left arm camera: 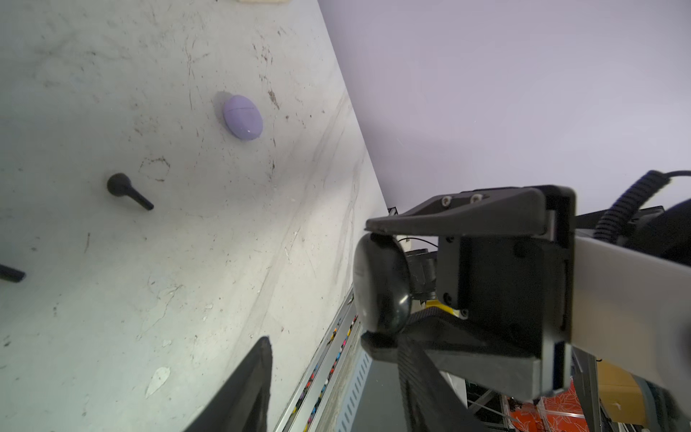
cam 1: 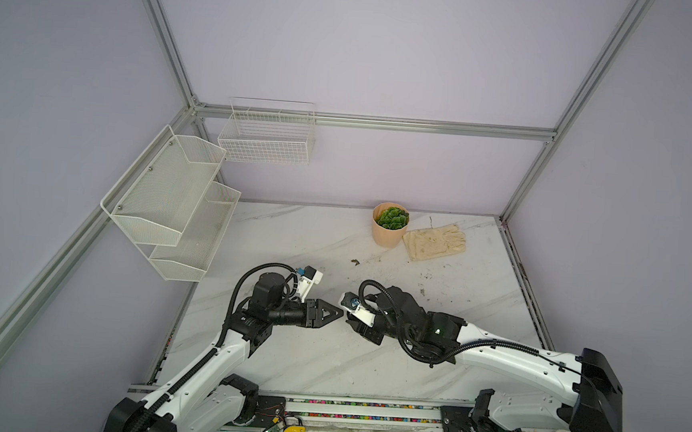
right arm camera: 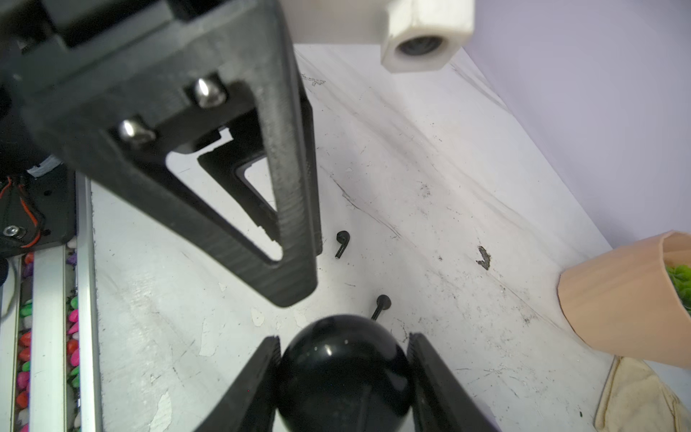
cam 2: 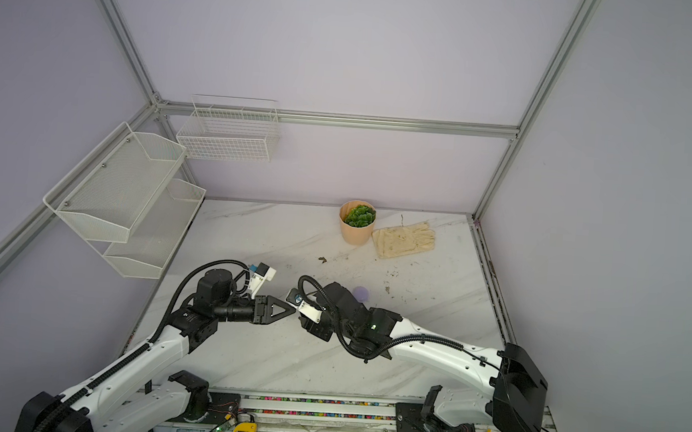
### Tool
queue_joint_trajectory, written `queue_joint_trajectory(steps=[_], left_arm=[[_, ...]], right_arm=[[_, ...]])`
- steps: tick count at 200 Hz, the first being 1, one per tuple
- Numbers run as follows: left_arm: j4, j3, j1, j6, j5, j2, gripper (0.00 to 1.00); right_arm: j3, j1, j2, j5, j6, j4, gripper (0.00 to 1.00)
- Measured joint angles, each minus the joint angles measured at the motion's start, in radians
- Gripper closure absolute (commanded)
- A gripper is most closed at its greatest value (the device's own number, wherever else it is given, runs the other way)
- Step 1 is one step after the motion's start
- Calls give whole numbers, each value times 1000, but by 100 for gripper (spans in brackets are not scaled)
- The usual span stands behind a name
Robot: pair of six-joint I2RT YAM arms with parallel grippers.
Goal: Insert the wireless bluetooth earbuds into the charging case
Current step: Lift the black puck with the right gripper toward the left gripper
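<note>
We see the black case [right arm camera: 344, 374], a glossy round puck, lid shut afaict, pinched btw the right gripper [right arm camera: 344, 338] fingers, up off the table [right arm camera: 411, 168]. One black earbud [right arm camera: 343, 243] and a 2nd black earbud [right arm camera: 381, 305], tiny stemmed things, lie flat on the marble nearby, apart from each other. The lilac case [left arm camera: 243, 117] sits shut, further off.
</note>
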Motion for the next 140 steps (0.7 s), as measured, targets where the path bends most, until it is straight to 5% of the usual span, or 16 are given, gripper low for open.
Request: queue_joint_trajectory(steps=[140], left_arm=[[110, 28, -85, -14, -10, 93, 57]], right_arm=[[-2, 0, 16, -20, -12, 1, 75]])
